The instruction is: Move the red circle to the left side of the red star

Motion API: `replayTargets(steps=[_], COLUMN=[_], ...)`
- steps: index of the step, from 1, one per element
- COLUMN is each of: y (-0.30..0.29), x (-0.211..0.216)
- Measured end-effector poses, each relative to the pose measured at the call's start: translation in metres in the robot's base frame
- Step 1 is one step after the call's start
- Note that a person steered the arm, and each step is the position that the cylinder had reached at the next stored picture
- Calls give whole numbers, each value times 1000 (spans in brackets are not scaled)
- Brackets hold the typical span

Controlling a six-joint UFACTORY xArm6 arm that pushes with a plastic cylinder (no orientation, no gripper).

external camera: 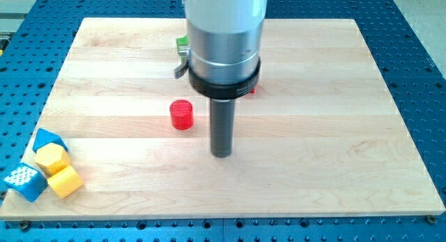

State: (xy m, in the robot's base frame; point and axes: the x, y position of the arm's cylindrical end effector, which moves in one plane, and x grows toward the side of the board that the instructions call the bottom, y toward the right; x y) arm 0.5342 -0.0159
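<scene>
One nudge needed: tip (221,154) sitting right of red circle (181,114); no claw fitted; red star (251,89) mostly hidden; circling before pushing.

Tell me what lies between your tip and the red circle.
Nothing: in the camera view, only bare wooden board separates my tip from the red circle, which sits up and to the view's left of it.

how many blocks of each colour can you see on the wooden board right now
Red: 2, the red cylinder block and a red piece mostly hidden behind the arm
Yellow: 2
Blue: 2
Green: 1, partly hidden
Total: 7
</scene>
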Motion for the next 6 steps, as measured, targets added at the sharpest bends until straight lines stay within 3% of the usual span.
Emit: replayTargets(steps=[1, 2, 4, 6], y=[-49, 8, 21, -10], x=[1, -36, -66, -40])
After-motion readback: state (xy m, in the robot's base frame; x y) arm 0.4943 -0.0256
